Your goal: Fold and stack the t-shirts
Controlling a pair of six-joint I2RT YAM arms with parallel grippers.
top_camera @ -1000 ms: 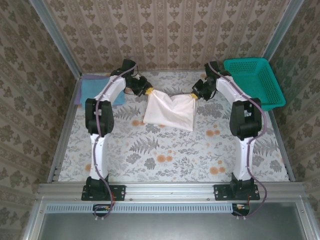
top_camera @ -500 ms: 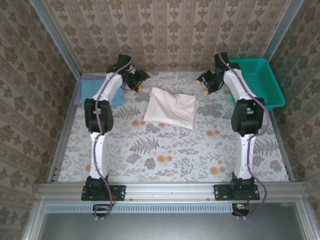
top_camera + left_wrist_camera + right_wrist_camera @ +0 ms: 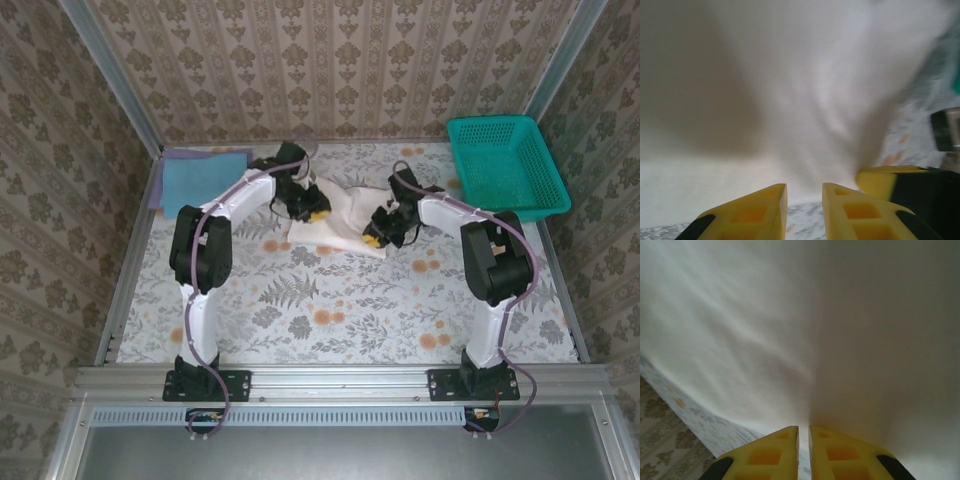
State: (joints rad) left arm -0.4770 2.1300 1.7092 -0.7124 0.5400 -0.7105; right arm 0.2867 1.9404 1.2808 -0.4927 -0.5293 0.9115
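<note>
The off-white t-shirt lies folded near the table's back middle. My left gripper is at its left near side and my right gripper at its right near corner. In the left wrist view the left gripper keeps a narrow gap, with tablecloth showing between the fingertips. In the right wrist view the right gripper is almost shut, and a crease in the shirt runs from its tips. The light blue t-shirt lies flat at the back left.
A teal mesh basket stands at the back right corner. The right gripper's yellow finger shows close beside the left one. Floral tablecloth covers the whole table; walls close in on three sides.
Both grippers let go of the shirt's far corners, swung out and opened. They have since come in over its near edge and closed down. The shirt dropped flat.
</note>
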